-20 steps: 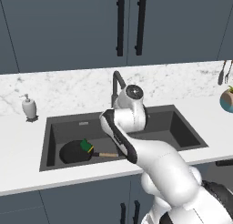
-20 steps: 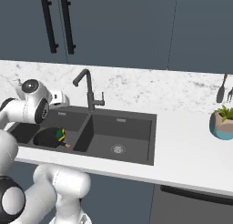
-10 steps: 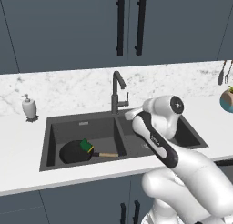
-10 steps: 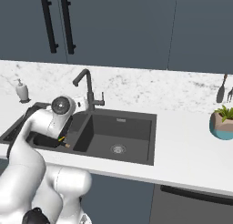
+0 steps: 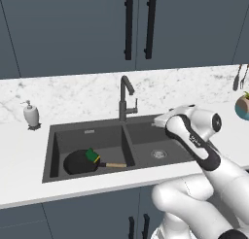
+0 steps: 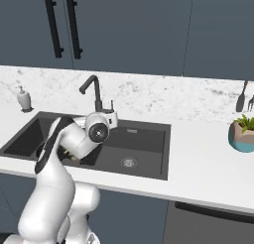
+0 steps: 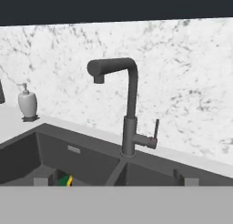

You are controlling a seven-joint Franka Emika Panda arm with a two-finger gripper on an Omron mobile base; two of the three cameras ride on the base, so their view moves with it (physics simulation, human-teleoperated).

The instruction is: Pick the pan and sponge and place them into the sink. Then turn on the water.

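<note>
Black pan (image 5: 80, 162): we are seeing it lying in the left basin, its light wooden handle pointing toward the divider.
Sponge (image 5: 92, 156): green over yellow, it is resting on the pan's right edge; in the hand view we are catching just a cut-off green and yellow corner (image 7: 66, 180) at the bottom.
Sink (image 5: 52, 148): dark grey double basin; in the right base view the arm is hiding most of its left basin (image 6: 22, 134).
Faucet (image 7: 129, 110): we are looking straight at it in the hand view, hooked spout to the left, side lever standing up on the right; no stream is running from it.
Gripper (image 5: 160, 120): it is hovering over the right basin near the faucet; its fingers are hard to make out, but the jaws are standing wide apart and holding nothing.
Soap dispenser (image 5: 31, 114): white, on the marble counter left of the sink.
</note>
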